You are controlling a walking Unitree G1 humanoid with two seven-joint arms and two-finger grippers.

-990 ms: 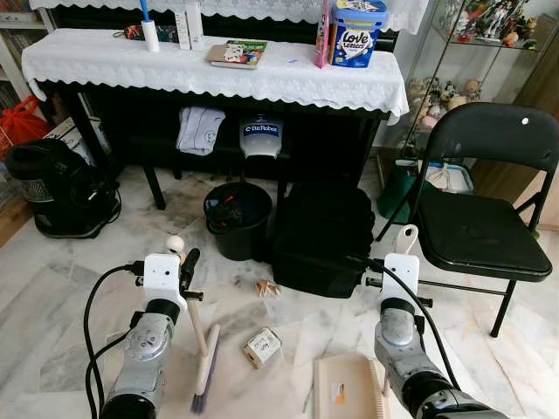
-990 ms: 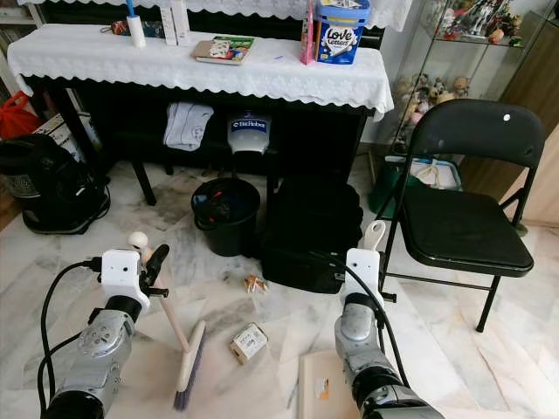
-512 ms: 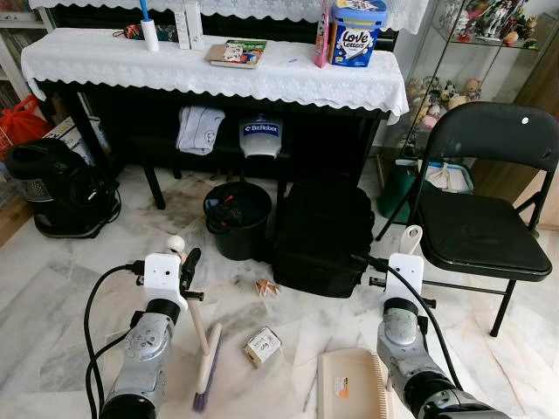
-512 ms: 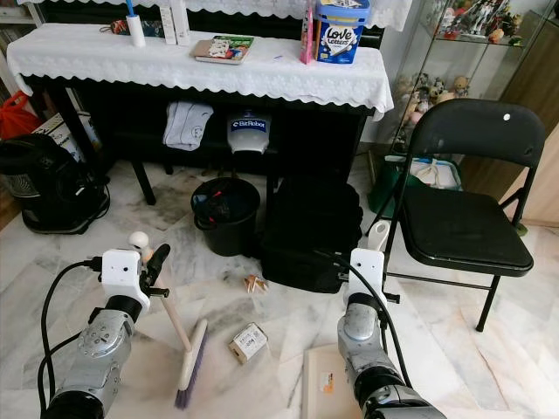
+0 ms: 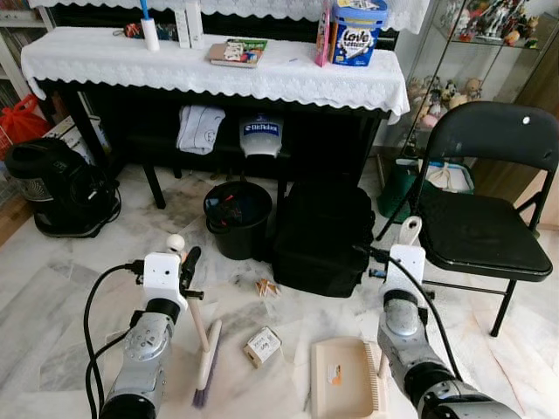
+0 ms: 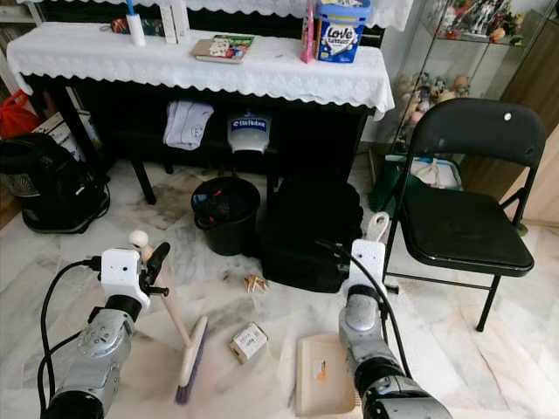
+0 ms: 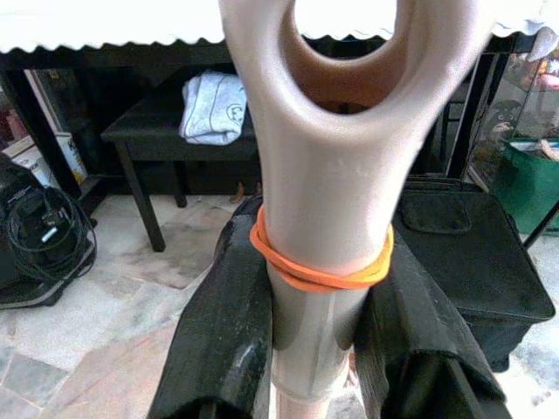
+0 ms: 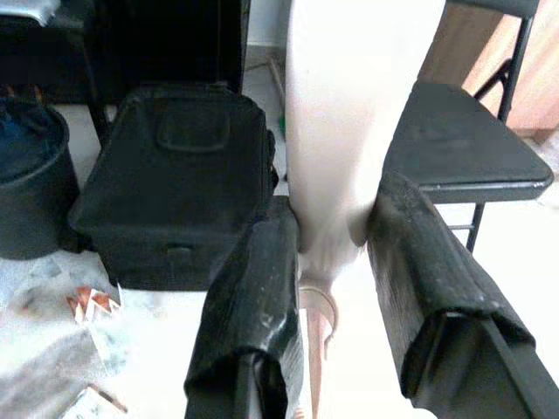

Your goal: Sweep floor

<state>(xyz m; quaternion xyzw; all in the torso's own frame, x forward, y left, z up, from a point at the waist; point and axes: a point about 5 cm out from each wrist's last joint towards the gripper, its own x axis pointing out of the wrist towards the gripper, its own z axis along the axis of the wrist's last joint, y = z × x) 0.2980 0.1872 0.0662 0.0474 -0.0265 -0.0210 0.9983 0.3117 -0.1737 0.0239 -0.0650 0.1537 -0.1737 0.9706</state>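
My left gripper (image 5: 184, 265) is shut on the beige broom handle (image 7: 325, 183), which has an orange rubber band around it. The broom's brush head (image 5: 207, 367) rests on the marble floor just left of a small cardboard box (image 5: 262, 346). A crumpled wrapper (image 5: 266, 286) lies further out, near the black bag. My right gripper (image 8: 336, 208) is shut on the dustpan's pale handle (image 5: 408, 232). The beige dustpan (image 5: 343, 381) sits flat on the floor to the right of the box, a short gap away.
A black bin (image 5: 238, 218) and a black bag (image 5: 319, 236) stand ahead under a table with a white lace cloth (image 5: 210, 74). A black folding chair (image 5: 485, 227) is at the right, a black vacuum cleaner (image 5: 52, 188) at the left.
My right arm has pushed the dustpan a little forward and left, nearer the cardboard box. The left arm and broom have stayed put.
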